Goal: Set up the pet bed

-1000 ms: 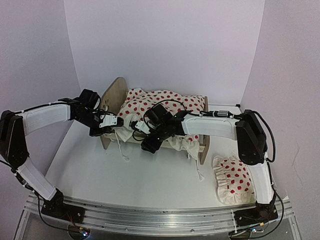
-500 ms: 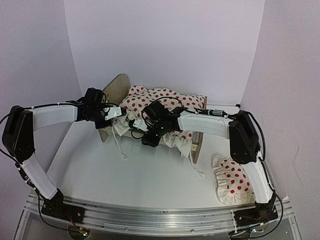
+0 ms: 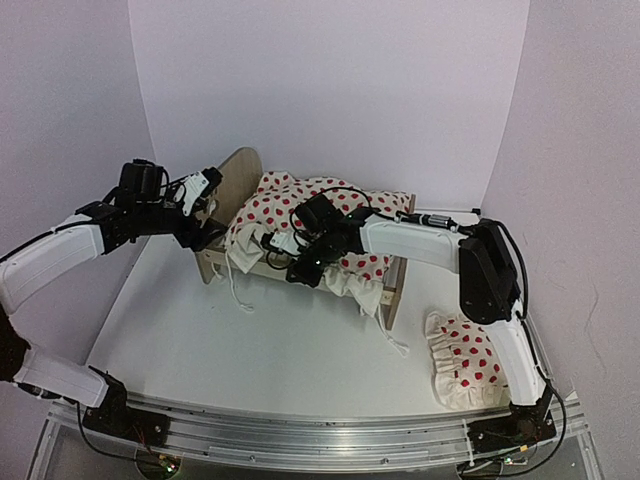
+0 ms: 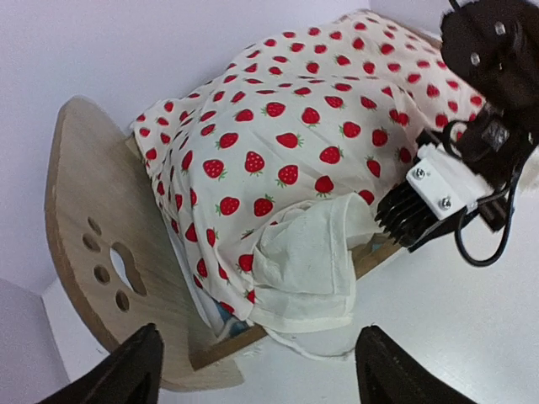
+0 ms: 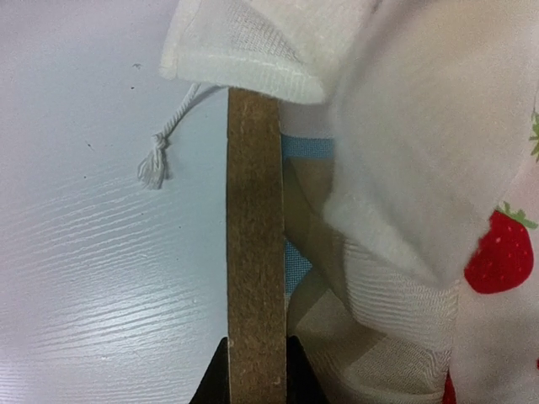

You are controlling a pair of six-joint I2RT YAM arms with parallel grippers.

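The pet bed (image 3: 232, 180) is a light plywood frame with a paw-print headboard (image 4: 101, 252). A cream strawberry-print blanket (image 3: 300, 205) is heaped over it and hides most of the mattress. A strip of blue mattress (image 5: 299, 147) shows beside the side rail (image 5: 253, 236). My right gripper (image 5: 255, 389) is shut on that rail, one jaw on each face, at the bed's near side (image 3: 298, 268). My left gripper (image 3: 208, 195) hangs open above the headboard end. Nothing is between its fingers (image 4: 139, 362), and the blanket's corner (image 4: 312, 269) lies below.
A matching ruffled pillow (image 3: 465, 360) lies on the table at the right, near the right arm's base. White drawstring cords (image 3: 240, 295) trail from the blanket onto the table, one with a knotted end (image 5: 156, 164). White walls close in at the back and both sides.
My left gripper let go of the blanket, opened and lifted straight up. My right gripper closed on the bed's side rail. The bed shifted slightly to the left.
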